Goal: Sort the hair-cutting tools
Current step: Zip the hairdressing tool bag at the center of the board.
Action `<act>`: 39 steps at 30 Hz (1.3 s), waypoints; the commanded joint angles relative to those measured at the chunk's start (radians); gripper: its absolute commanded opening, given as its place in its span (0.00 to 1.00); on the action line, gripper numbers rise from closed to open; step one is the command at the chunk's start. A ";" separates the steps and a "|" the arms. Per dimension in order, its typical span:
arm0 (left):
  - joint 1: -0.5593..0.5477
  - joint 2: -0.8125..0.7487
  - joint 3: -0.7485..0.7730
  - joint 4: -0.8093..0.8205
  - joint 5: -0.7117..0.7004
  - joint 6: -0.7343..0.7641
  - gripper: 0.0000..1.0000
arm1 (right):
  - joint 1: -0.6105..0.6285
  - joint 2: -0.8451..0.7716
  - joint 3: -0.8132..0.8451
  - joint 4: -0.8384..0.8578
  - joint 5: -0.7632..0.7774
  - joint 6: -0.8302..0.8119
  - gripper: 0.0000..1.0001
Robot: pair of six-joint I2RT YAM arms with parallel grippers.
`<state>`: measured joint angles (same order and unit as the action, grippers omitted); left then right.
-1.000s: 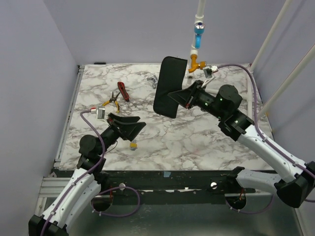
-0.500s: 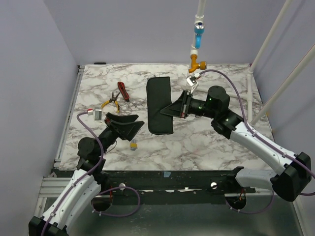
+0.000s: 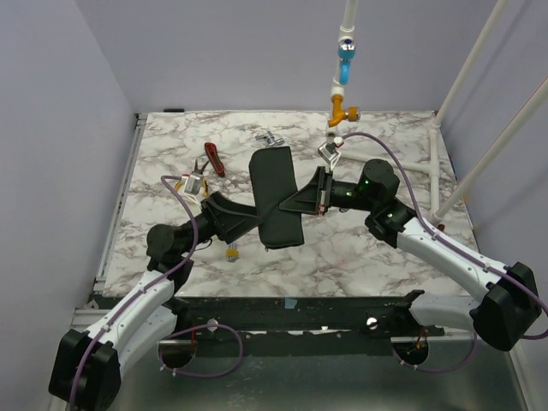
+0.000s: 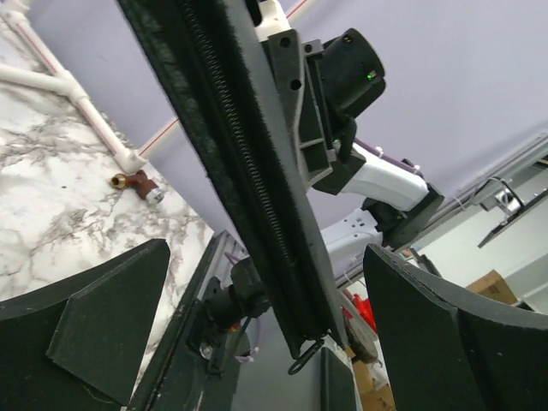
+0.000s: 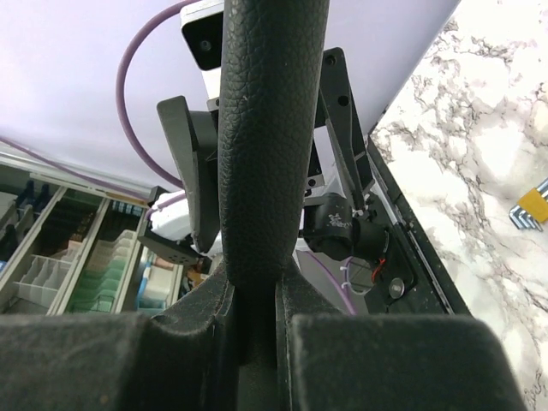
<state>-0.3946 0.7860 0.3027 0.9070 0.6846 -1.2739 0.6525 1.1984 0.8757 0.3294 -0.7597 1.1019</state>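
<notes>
My right gripper [image 3: 312, 198] is shut on the edge of a black zippered pouch [image 3: 276, 193] and holds it over the middle of the table. In the right wrist view the pouch [image 5: 267, 128] rises from between the pads, where the gripper [image 5: 257, 338] pinches it. My left gripper [image 3: 255, 220] stands open at the pouch's near end. In the left wrist view the zipper edge [image 4: 248, 180] runs between the wide fingers [image 4: 103, 325] without touching them. A small silver metal fitting lies at the back of the table. The comb is out of view.
Yellow-handled pliers [image 3: 181, 181] and a red-handled tool [image 3: 214, 159] lie at the back left. A small yellow piece [image 3: 231, 253] sits near the front. A white pipe with blue and orange fittings [image 3: 344, 81] hangs at the back, and white pipes [image 3: 411, 163] run along the right side.
The right arm has swung the pouch down and to the left, lower over the table. The left arm has reached forward, and its open jaws now straddle the pouch's near end.
</notes>
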 commanded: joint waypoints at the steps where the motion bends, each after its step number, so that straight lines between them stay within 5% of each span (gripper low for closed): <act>1: 0.002 0.013 0.022 0.130 0.060 -0.067 0.98 | -0.007 -0.003 -0.020 0.093 -0.025 0.059 0.01; 10: -0.004 0.077 0.046 0.141 0.079 -0.085 0.92 | -0.007 0.059 -0.042 0.127 -0.023 0.105 0.01; 20: -0.016 0.226 0.054 0.320 0.127 -0.166 0.40 | -0.007 0.140 -0.017 0.085 -0.037 0.151 0.01; 23: -0.017 0.257 0.048 0.380 0.128 -0.194 0.34 | -0.007 0.156 -0.009 0.081 -0.050 0.149 0.01; 31: -0.017 0.242 0.033 0.356 0.091 -0.177 0.23 | -0.014 0.159 -0.001 0.045 -0.072 0.101 0.50; 39: -0.018 0.126 0.048 0.133 0.008 -0.073 0.26 | -0.016 0.150 -0.034 0.069 -0.128 0.068 0.56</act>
<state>-0.4046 0.9932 0.3248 1.0916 0.7612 -1.4151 0.6384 1.3422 0.8555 0.4007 -0.8345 1.1999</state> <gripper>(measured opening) 0.257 0.559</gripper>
